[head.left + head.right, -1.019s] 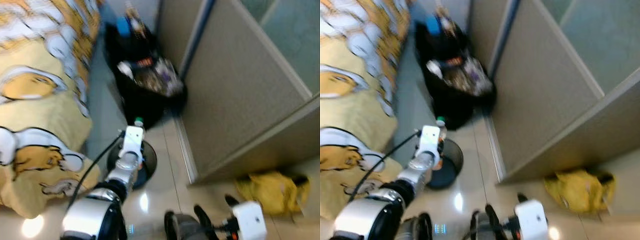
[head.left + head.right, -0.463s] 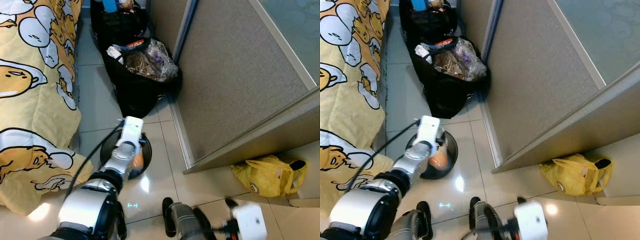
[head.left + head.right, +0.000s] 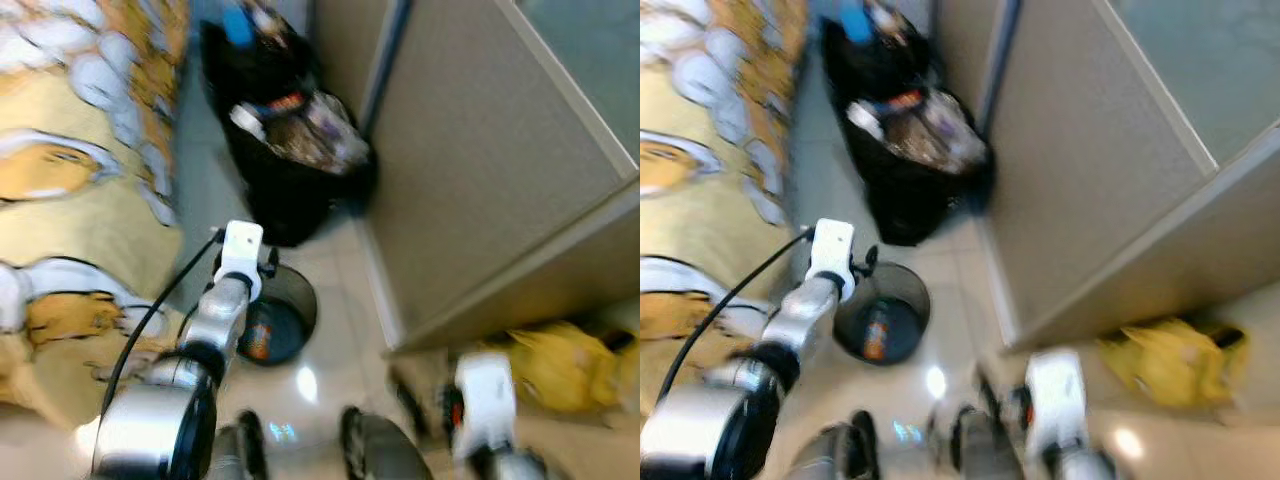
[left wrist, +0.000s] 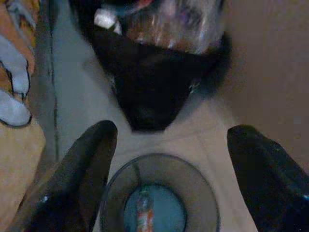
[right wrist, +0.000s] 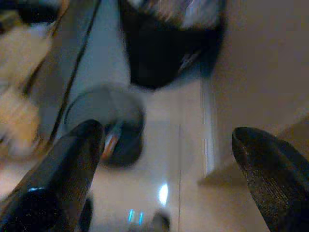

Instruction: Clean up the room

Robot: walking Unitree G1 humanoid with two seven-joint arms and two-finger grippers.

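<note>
A small dark round bin stands on the tiled floor beside the bed. A bottle with an orange label lies at its bottom, also seen as the bottle from the head. My left gripper hovers just above the bin's rim, open, with nothing between its fingers. Its white wrist covers the fingers in the eye views. My right gripper hangs low at my right side, open and empty, looking toward the bin.
A full black rubbish bag sits just beyond the bin, with another dark bag behind it. A bed with a yellow cartoon quilt is on the left, a grey-brown partition on the right. A yellow bag lies at its corner.
A second ago my left gripper held a green-capped bottle over the bin; it has let go and the bottle now lies inside. The whole view shifted and is blurred.
</note>
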